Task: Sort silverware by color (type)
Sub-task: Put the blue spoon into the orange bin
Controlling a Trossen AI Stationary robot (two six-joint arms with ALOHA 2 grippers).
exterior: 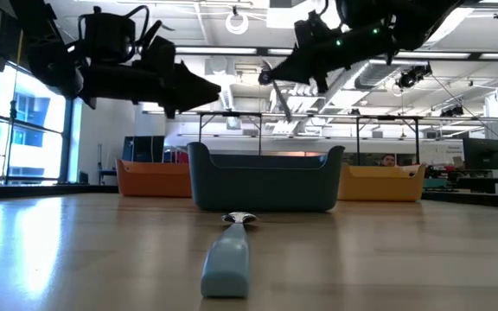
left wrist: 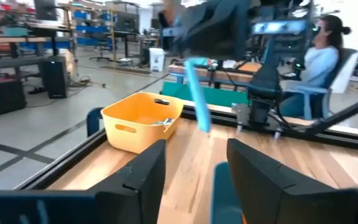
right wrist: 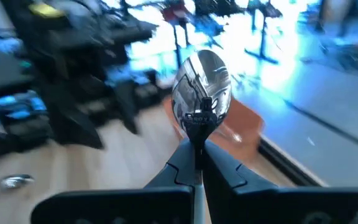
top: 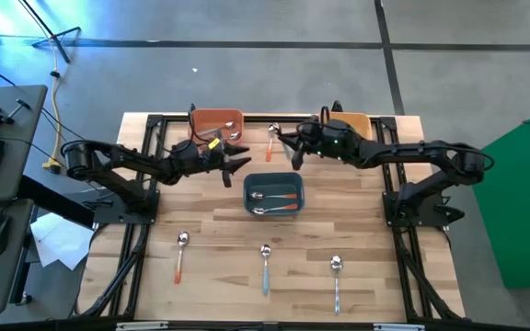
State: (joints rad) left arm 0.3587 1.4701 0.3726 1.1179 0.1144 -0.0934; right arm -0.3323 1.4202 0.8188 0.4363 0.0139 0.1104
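Observation:
My right gripper [top: 285, 140] is shut on a spoon with a shiny bowl [right wrist: 201, 87] and a light blue handle [left wrist: 197, 99]. It hovers between the orange bin [top: 217, 120] and the yellow bin [top: 355, 123], beyond the dark blue bin [top: 274, 193]. My left gripper [top: 243, 158] hangs open and empty above the table, near the blue bin's far left corner, facing the right gripper. Two orange-handled spoons [top: 279, 198] lie in the blue bin. Three spoons lie flat on the near table: an orange-handled one [top: 181, 257], a blue-handled one [top: 265, 267] and a silver one [top: 336, 280]. My right gripper pinches the spoon's neck [right wrist: 198, 134], just under the bowl, between its two fingertips. The fingers come roughly level from the table's right. The bowl stands out past the fingertips and the blue handle [exterior: 282, 102] hangs slanting below them. The spoon is lifted clear of the table.
The yellow bin [left wrist: 143, 118] holds a silver piece. The three bins stand in the far middle of the table, and black frame rails run along its edges. A seated person [left wrist: 319, 56] shows beyond the table's right side. A desk with a keyboard stands off the left side.

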